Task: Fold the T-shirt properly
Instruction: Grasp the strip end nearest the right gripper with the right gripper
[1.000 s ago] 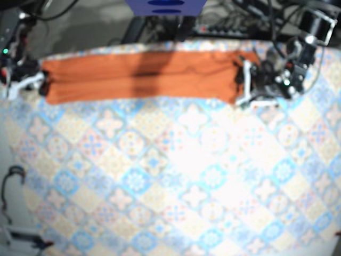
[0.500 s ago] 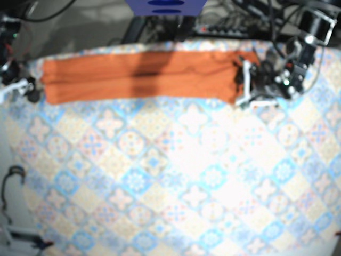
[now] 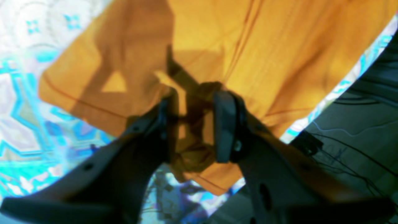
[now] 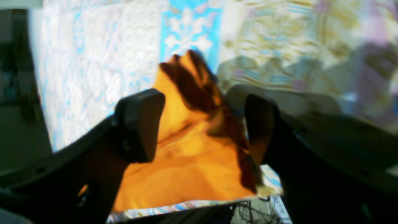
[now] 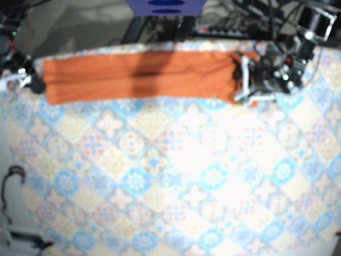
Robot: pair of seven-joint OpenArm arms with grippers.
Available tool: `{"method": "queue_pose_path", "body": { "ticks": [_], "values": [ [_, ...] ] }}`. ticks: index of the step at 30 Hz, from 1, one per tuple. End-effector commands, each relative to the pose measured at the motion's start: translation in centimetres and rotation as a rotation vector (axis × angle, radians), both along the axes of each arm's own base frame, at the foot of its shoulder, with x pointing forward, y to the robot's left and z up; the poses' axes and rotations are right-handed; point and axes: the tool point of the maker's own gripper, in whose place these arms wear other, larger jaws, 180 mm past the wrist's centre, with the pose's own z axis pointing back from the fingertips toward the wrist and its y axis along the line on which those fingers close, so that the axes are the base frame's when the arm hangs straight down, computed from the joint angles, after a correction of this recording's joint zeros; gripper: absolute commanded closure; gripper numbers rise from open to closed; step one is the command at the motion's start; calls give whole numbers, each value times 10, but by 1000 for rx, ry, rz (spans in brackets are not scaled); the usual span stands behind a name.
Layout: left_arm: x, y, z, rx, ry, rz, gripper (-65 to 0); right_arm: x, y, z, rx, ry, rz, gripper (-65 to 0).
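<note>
Shirt lies as a long band on table's far edge, long axis running arm to arm. Left gripper nearly closed, pinching bunched cloth at one end. Right gripper wide open, holding nothing; the other end sits loose between its jaws.

Your base view is soft and washed out, glare bleaching the middle of the patterned counter and the lens bowing its edges, while both wrist views are blurred, their dark jaws out of focus and throwing hard shadows onto the oversaturated orange T-shirt.
</note>
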Motion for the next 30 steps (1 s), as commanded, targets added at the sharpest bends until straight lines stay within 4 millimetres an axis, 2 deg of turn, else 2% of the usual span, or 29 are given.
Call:
{"method": "queue_pose_path", "body": {
  "ticks": [1,14,30],
  "values": [
    [9,3,8,-1,-30,-1,-199,4,-9,10,-15,-26,8,-421],
    [9,3,8,-3,-31,-1,-199,3,21,-13,8,20,86,-421],
    [9,3,8,-3,-31,-1,-199,1,31,-21,-3,40,117,-416]
  ]
}}
